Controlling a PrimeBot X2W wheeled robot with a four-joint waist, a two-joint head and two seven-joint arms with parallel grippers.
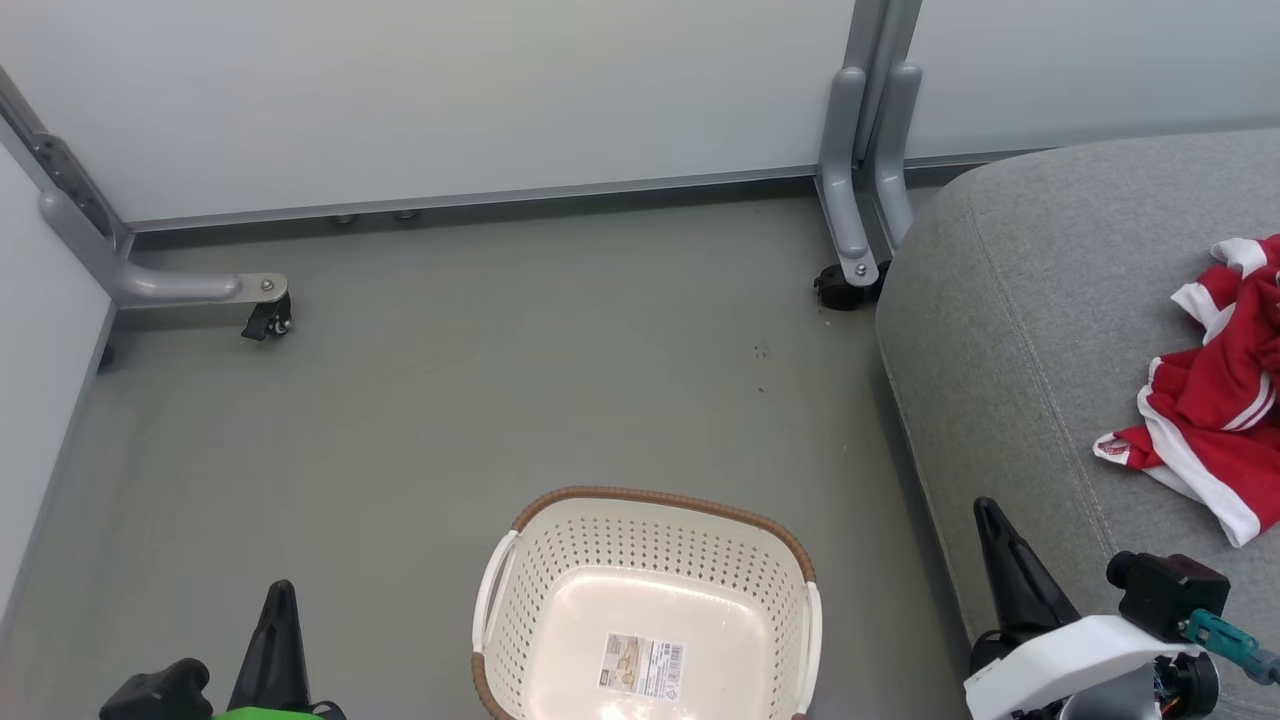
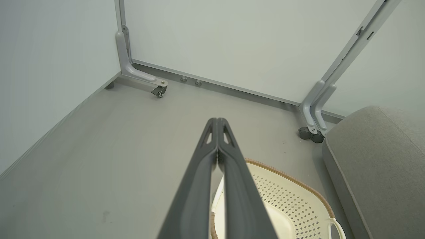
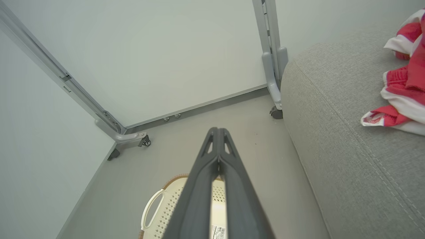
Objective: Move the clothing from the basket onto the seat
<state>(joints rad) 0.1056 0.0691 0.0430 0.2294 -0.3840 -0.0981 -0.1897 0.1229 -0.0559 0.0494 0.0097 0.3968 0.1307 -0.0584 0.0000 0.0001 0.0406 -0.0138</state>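
Note:
The cream basket [image 1: 560,570] with its brown rim sits on the floor at the bottom centre, holding nothing but a label stuck to its bottom. The red clothing [image 1: 1215,400] with white stripes lies crumpled on the grey seat [image 1: 1020,300] at the right. My left gripper [image 1: 280,592] rests at the lower left, shut with nothing in it, to the left of the basket. My right gripper [image 1: 985,508] is shut and empty at the lower right, over the seat's front edge. The wrist views show the left fingertips [image 2: 216,120] and the right fingertips [image 3: 217,129] pressed together.
Grey floor [image 1: 500,350] spreads ahead to white partition walls. Metal partition feet with castors stand at the back left [image 1: 265,318] and at the seat's corner [image 1: 845,285]. A wall runs along the left side.

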